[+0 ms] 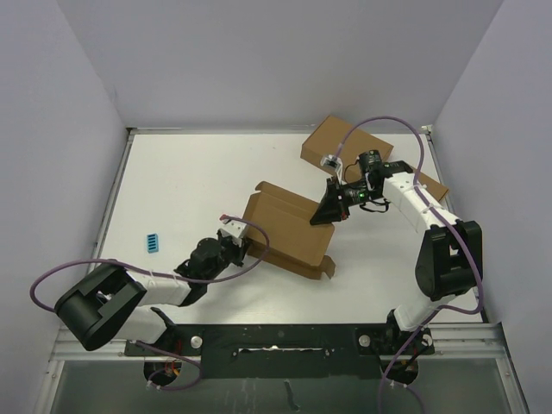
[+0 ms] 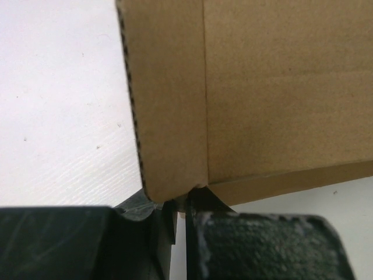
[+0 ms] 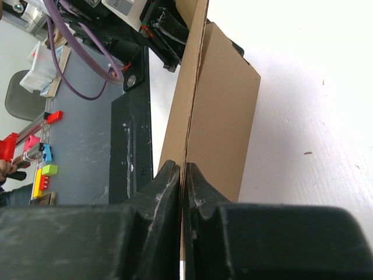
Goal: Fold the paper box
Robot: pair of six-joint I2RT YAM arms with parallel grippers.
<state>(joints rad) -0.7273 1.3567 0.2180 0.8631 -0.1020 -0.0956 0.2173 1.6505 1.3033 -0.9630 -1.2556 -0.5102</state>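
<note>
The paper box (image 1: 289,231) is held at a tilt over the table's middle, a shallow brown cardboard piece with raised flaps. My left gripper (image 1: 238,242) is at its left edge. In the left wrist view the jaws (image 2: 180,204) are shut, pinching the bottom corner of a side flap (image 2: 172,116) beside the main panel (image 2: 285,87). My right gripper (image 1: 333,210) is at the box's right edge. In the right wrist view it (image 3: 183,170) is shut on a thin cardboard wall (image 3: 218,105) that stands on edge between the fingers.
Another brown box (image 1: 338,141) lies at the back right, and a further brown piece (image 1: 434,186) shows under the right arm. A small blue object (image 1: 153,242) sits on the table's left. Grey walls surround the white table (image 1: 190,190).
</note>
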